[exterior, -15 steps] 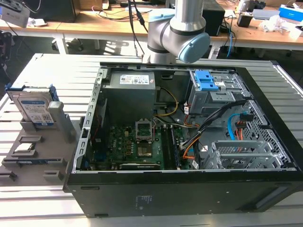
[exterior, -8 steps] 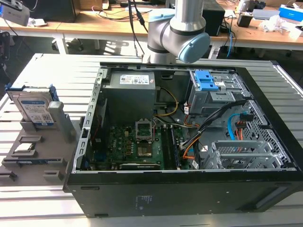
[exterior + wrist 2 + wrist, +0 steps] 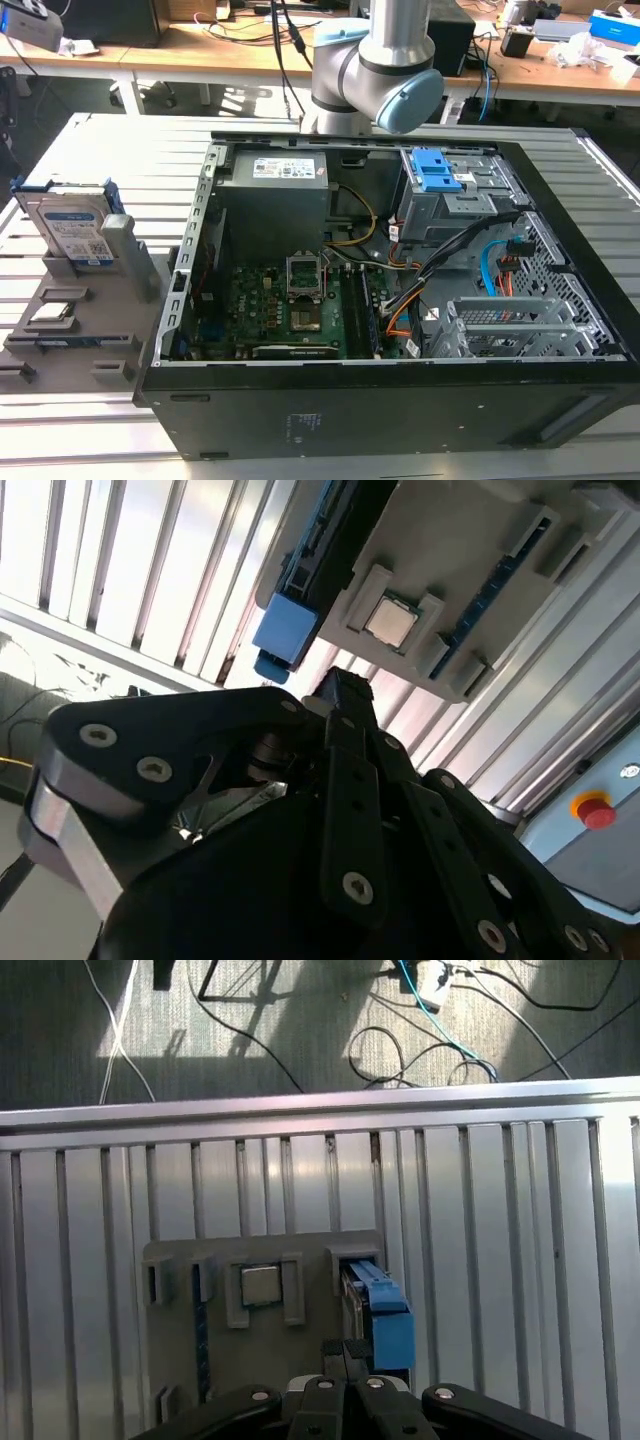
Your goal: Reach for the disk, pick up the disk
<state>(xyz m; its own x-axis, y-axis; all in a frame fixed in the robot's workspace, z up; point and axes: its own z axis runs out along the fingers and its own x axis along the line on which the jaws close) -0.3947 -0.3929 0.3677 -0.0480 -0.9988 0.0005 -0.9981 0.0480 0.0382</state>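
**Disk Yet to Be Grasped**

The fingers (image 3: 348, 770) are seen pressed together with nothing held. They are poised over the disk (image 3: 385, 1325), which is stood on edge in a slot of the grey holder (image 3: 260, 1360) on the slatted bench (image 3: 500, 1260), near a processor chip (image 3: 260, 1285). No contact is made. The reach is judged unfinished and the pick-up not yet done.

The disk (image 3: 378, 1305), a flat silver metal hard drive framed in blue plastic, sat edge-on in both wrist views, so its label face was turned out of sight. Its near end was tucked behind the black gripper (image 3: 345, 1348), whose body ran off the picture's edge. In the exterior view the grey plastic holder tray (image 3: 100, 350) hid the disk's foot. The silver-and-blue robot arm (image 3: 385, 70) got chopped by the top edge. The small square grey chip (image 3: 55, 315) was tiny there but could be made out.
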